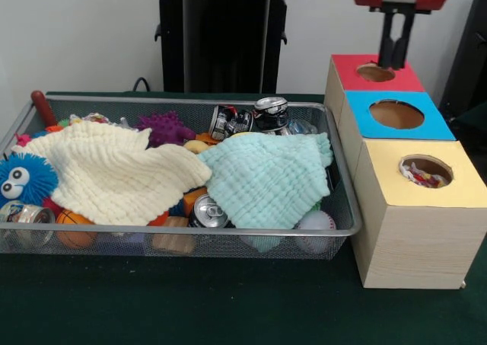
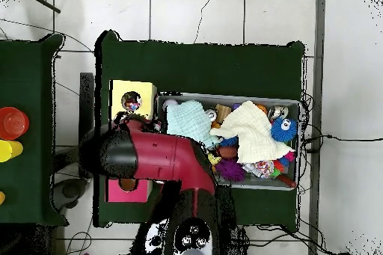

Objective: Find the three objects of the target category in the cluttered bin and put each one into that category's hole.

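Note:
The wire-mesh bin (image 1: 346, 231) stands left of the boxes and also shows in the overhead view (image 2: 228, 96). A cream waffle cloth (image 1: 114, 174) lies spread over the clutter at its left. A mint-green waffle cloth (image 1: 266, 177) lies at its right. Both show from above, cream (image 2: 250, 134) and mint (image 2: 187, 121). The white confetti cloth (image 1: 423, 177) sits inside the yellow-topped hole (image 1: 441, 162), seen from above as well (image 2: 131, 103). My gripper (image 1: 394, 55) hangs empty above the red-topped box, well right of the bin. The arm hides it in the overhead view.
The blue-topped hole (image 1: 396, 114) and the red-topped hole (image 1: 375, 72) lie behind the yellow one. The bin also holds crushed cans (image 1: 270, 113), a purple spiky toy (image 1: 163, 126), a blue fuzzy ball with eyes (image 1: 23, 177), a small basketball (image 1: 72, 222) and a white ball (image 1: 316, 222).

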Controlling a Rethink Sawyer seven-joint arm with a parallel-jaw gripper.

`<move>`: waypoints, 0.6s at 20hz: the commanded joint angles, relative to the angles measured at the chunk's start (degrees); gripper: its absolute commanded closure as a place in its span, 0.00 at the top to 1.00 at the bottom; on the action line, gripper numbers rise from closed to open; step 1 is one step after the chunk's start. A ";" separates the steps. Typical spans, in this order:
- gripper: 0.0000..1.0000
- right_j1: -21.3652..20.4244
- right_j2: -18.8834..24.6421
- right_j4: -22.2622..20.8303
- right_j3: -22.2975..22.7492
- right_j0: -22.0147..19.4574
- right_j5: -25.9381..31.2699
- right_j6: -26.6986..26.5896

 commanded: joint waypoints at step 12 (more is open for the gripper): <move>0.00 -5.83 8.44 -10.30 15.68 -13.63 0.88 -7.41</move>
